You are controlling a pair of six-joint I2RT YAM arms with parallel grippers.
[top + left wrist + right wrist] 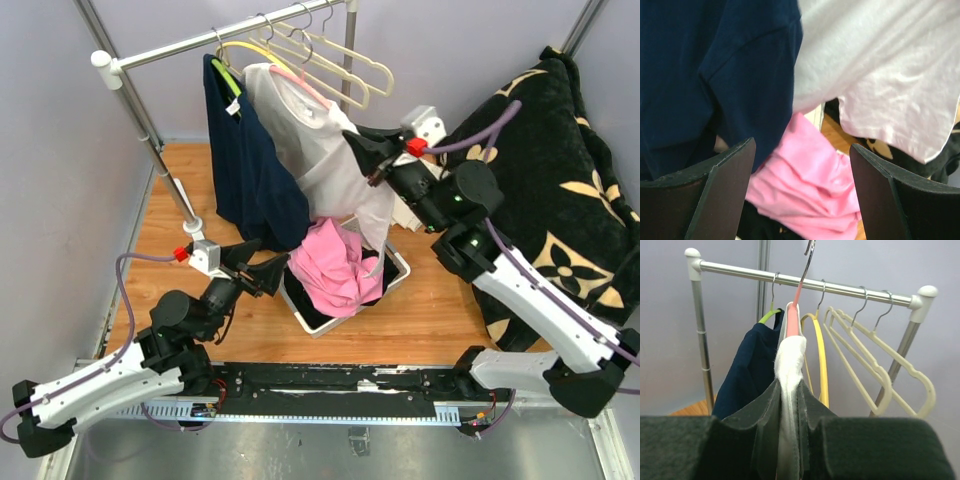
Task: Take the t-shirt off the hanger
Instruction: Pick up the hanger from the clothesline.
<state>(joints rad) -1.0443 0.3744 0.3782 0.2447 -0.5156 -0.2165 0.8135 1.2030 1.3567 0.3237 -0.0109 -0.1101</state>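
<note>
A navy t-shirt is hanging from the rail [220,40] of the clothes rack on a green hanger [228,75] and, just beside it, the white t-shirt [310,150] is on a pink hanger [796,300], held up off the rail by the right gripper. The right gripper [788,395] is reaching up to the white t-shirt, and its jaws are pinching a fold of the white fabric at the shoulder, at the outer end of the pink hanger's arm. A yellow hanger [820,355] and several cream hangers [340,60] are hanging bare farther along the rail.

Low on the left, the left gripper [268,255] is hovering with its jaws standing wide apart and gripping nothing, pointing toward the hem of the navy t-shirt. A pink garment [335,270] is lying crumpled in a bin [398,262] on the wooden tabletop [440,310], under the white t-shirt's lower edge. A black blanket with gold flowers [560,180] is lying heaped at the right.
</note>
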